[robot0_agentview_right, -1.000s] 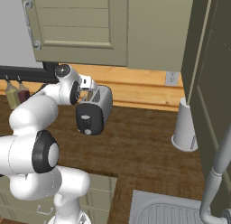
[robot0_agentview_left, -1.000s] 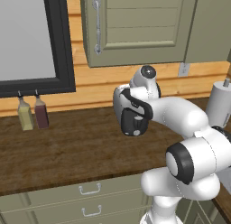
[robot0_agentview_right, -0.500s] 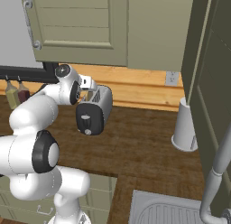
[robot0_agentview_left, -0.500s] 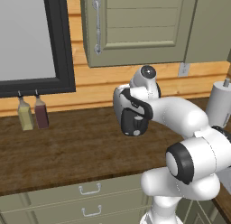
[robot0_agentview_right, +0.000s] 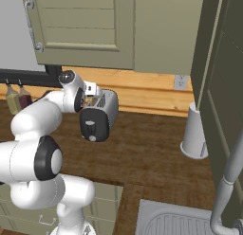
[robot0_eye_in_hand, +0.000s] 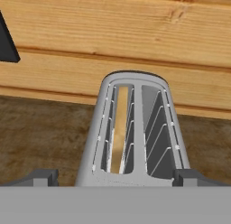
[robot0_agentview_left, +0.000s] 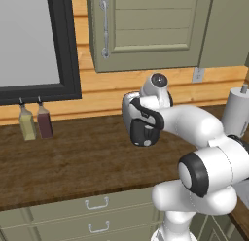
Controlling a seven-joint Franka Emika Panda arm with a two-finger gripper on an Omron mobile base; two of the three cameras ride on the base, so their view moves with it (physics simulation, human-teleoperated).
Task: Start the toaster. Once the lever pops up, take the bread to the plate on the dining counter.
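Shiny silver two-slot toaster (robot0_agentview_right: 98,116) stood on the dark wood surface (robot0_agentview_right: 156,158) near the plank wall, tan bread slice (robot0_eye_in_hand: 119,128) in its left slot, tool (robot0_eye_in_hand: 115,177) wide open and empty above it, white cylindrical roll (robot0_agentview_right: 194,132) far right, two bottles (robot0_agentview_left: 35,121) left.

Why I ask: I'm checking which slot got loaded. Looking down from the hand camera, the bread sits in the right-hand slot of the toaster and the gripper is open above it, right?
Not quite. In the hand view the bread sits in the left-hand slot of the toaster; the right-hand slot holds nothing but its wire guides. The rest stands: the gripper is open above it.
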